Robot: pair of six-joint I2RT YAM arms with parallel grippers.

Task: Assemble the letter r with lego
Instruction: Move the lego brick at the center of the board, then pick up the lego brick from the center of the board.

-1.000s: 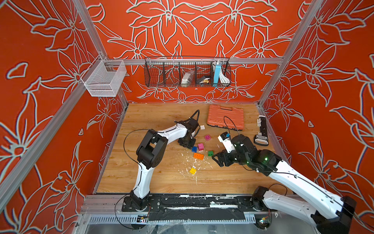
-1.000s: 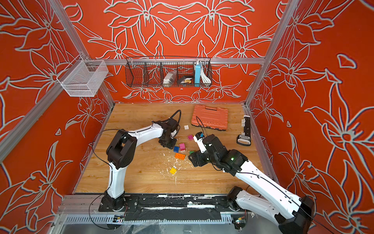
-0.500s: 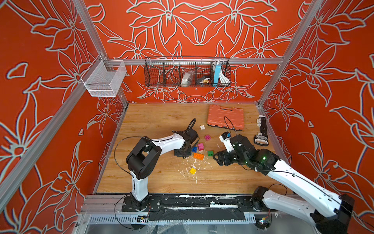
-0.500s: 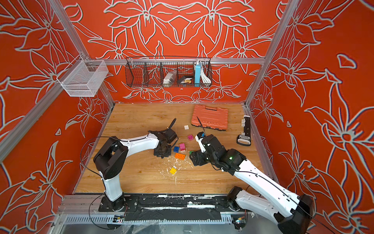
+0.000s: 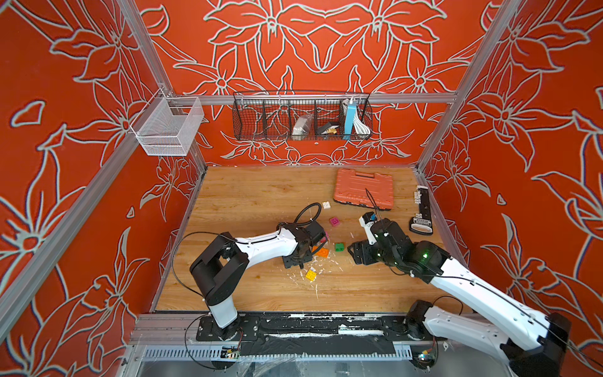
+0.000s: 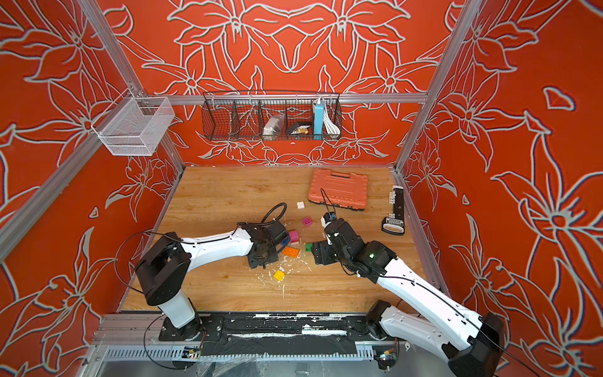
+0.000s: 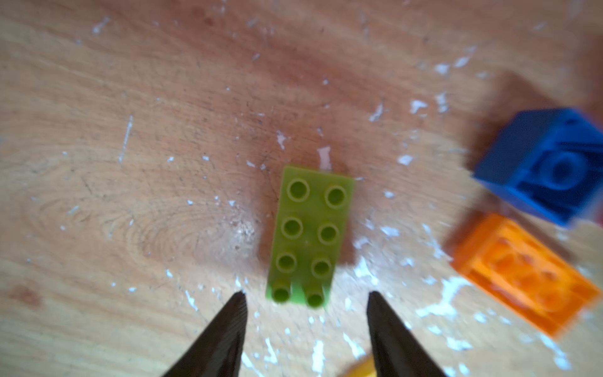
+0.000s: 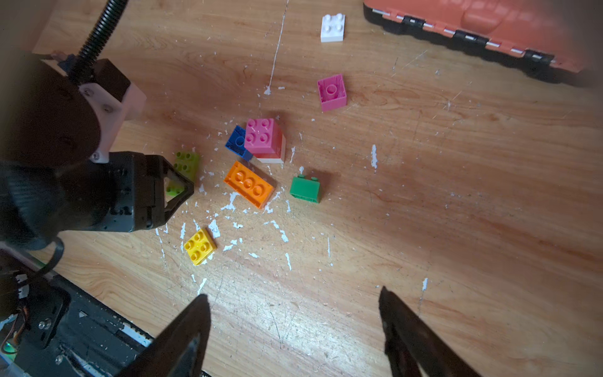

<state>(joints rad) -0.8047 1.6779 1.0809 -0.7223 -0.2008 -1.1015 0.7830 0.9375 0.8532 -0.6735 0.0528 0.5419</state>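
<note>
Change: the left arm, elbow raised 1 second ago, now lies low and stretched over the table (image 5: 248, 202), with its hand nearer the front edge. The right arm and the loose bricks are where they were.
Left gripper (image 7: 306, 295): jaws spread, pinching nothing. Its 2 tips stand either side of the near end of the lime brick (image 7: 310, 235), with a gap on each side.
Lime brick: flat on the table, 8 studs up, reaching forward from those tips. It is hidden under the hand in both top views.
Beside that hand: the blue brick (image 7: 548, 166) and orange brick (image 7: 522, 271) lie near, on the side facing the right gripper (image 8: 293, 293), apart from the lime brick. The yellow brick (image 8: 199, 245) lies close behind a finger.
Farther out: the pink-topped stack (image 8: 261, 133) touches the blue brick. The green brick (image 8: 305, 191) lies past the orange one. The magenta brick (image 8: 332, 92) and white brick (image 8: 332, 27) lie well ahead, toward the orange tool case (image 5: 363, 187).
Surface: white flecks (image 8: 231, 202) are scattered around the bricks.
Left arm pose: forearm nearly level, hand tipped down at the table.
Right gripper: held above the table, jaws wide apart and bare, the bricks well ahead of it.
</note>
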